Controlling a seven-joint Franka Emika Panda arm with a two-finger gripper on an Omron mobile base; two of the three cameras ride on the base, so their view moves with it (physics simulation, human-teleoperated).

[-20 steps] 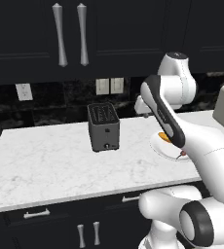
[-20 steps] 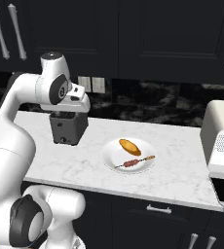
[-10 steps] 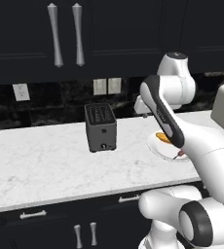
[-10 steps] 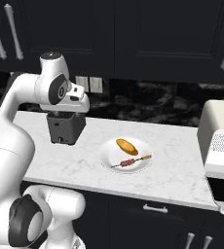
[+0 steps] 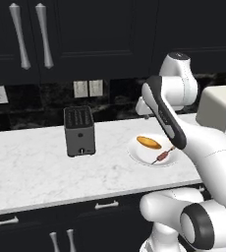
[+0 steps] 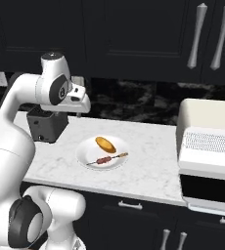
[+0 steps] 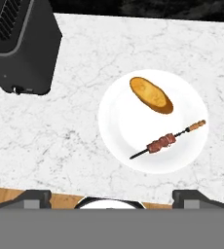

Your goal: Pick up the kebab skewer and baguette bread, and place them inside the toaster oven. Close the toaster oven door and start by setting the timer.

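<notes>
The kebab skewer [image 7: 166, 141], a thin reddish-brown stick, lies on a white plate [image 7: 121, 129] beside the golden baguette [image 7: 151, 95]. In the right base view, skewer [image 6: 106, 159] and baguette [image 6: 105, 144] rest on the plate [image 6: 86, 151] in the middle of the counter. My gripper [image 7: 112, 198] hovers high above the plate's near edge, open and empty, its tips wide apart. The cream toaster oven [image 6: 207, 119] stands at the counter's right end, its dark glass door [image 6: 207, 188] under a grille panel. I cannot tell whether the door is open.
A dark grey slot toaster [image 5: 79, 130] stands on the marble counter [image 5: 31, 167] left of the plate [image 5: 136, 150], and reaches into the top left of the hand view as the toaster [image 7: 21, 44]. Black cabinets hang above; wall outlets [image 5: 88, 88] sit behind.
The base has driven right, so the whole scene slid left in both base views and more of the toaster oven came in. The arm keeps its pose over the plate.
</notes>
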